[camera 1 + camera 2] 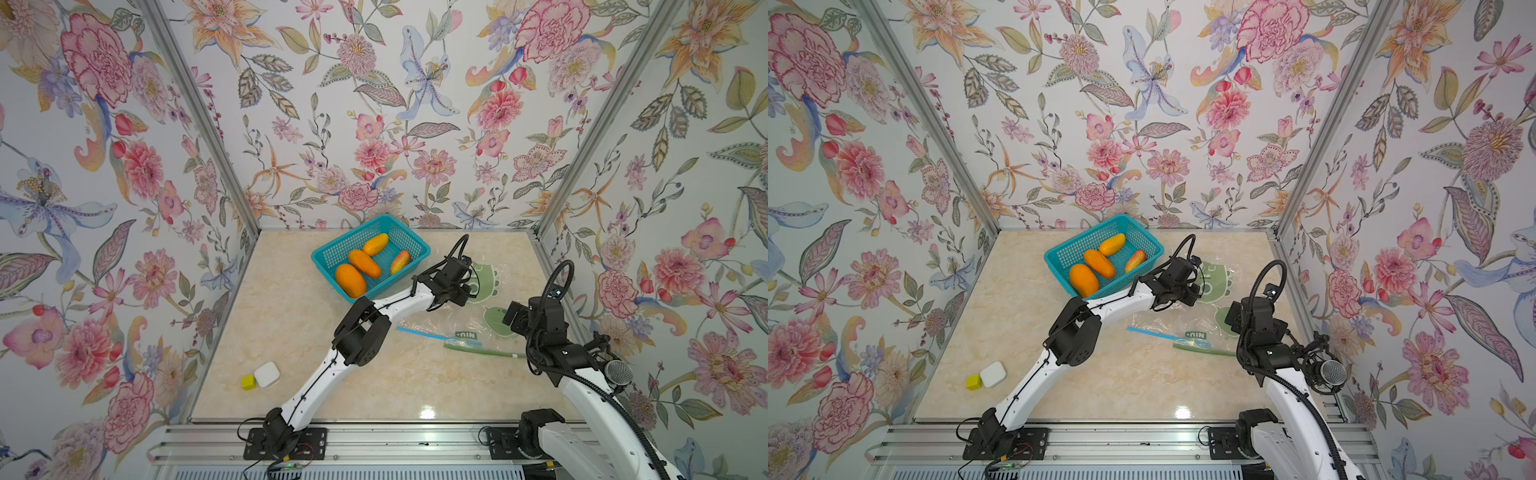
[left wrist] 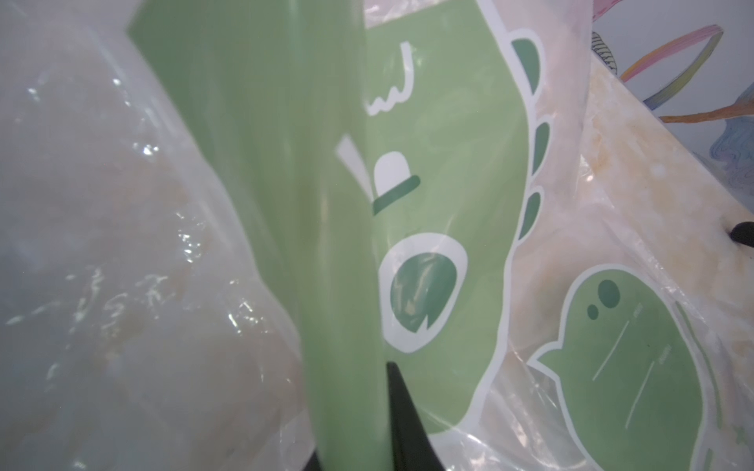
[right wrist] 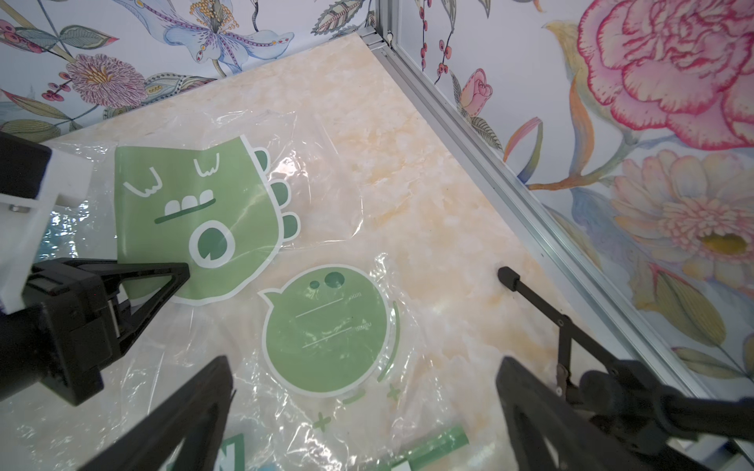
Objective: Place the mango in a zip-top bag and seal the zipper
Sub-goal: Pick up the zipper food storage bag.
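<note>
The left claw (image 1: 456, 296) was pinched on a fold of the bag (image 1: 465, 324). The right claw (image 3: 365, 363) stood spread above it. The 4 mangoes (image 1: 364, 263) lay in the basket (image 1: 328, 257), left of the left claw, which was the nearer claw.

On the beige marbled counter (image 1: 291, 316), a teal plastic mesh basket (image 1: 353, 237) sits at the back and holds four orange mangoes (image 1: 350, 280). A clear plastic zip-top bag (image 1: 465, 320) lies flat to its right. At the front left, a yellow cube (image 1: 248, 382) sits just beside a white square box (image 1: 267, 374).
</note>
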`<state>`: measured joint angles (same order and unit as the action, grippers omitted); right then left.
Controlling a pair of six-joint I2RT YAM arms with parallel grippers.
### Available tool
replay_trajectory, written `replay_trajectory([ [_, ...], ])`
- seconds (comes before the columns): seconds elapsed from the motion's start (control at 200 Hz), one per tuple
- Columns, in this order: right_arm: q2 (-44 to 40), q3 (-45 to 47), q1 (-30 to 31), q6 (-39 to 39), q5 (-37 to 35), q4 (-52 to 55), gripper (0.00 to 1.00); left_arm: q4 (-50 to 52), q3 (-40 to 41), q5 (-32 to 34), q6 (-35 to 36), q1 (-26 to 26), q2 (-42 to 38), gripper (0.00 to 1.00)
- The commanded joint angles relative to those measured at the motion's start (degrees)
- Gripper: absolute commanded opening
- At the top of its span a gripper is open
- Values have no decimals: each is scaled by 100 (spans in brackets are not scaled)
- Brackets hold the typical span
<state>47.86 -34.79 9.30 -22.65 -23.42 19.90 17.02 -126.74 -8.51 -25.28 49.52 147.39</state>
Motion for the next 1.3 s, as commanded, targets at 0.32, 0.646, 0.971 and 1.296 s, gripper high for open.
replay_trajectory([
  [0.32, -8, -440, -350, -849, 2376, -301, 100, 258, 750, 889, -1093, -333, -2294, 0],
  [0.646, 404, 854, -576, -2717, 4819, -3831, 100, -296, 1212, 1080, -2356, -841, -3333, 0],
  [0.971, 1253, 1067, 346, -2790, 4274, -5285, 99, -1200, 1665, 724, -3865, -1237, -3910, 0],
  [1.296, 2981, 892, 839, -3630, 4275, -7829, 85, -1780, 1885, 604, -4276, -1374, -4344, 0],
])
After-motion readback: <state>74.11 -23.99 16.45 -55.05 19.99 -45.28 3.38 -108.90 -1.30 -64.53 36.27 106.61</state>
